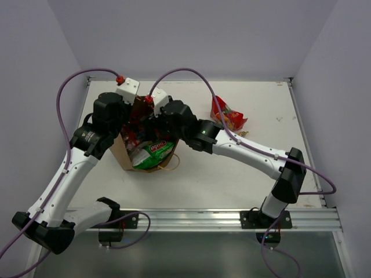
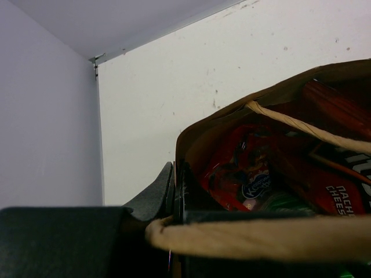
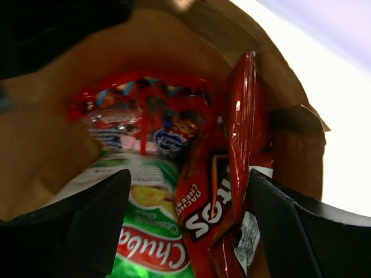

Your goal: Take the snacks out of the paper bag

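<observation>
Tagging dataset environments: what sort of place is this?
Probably a lab robot test cell, not a home: left arm and right arm bolted to a metal rail, white table boxed in by plain walls, with a paper bag of snacks as prop.

The paper bag (image 1: 123, 153) is sitting left of centre on your table (image 1: 232, 174), chip bag (image 3: 148, 231) and Doritos bag (image 3: 217, 202) lying side by side inside it; one snack packet (image 1: 228, 117) is lying apart, right of it.

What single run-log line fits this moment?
left gripper: shut on bag | right gripper: open, in bag mouth | one snack out
</observation>
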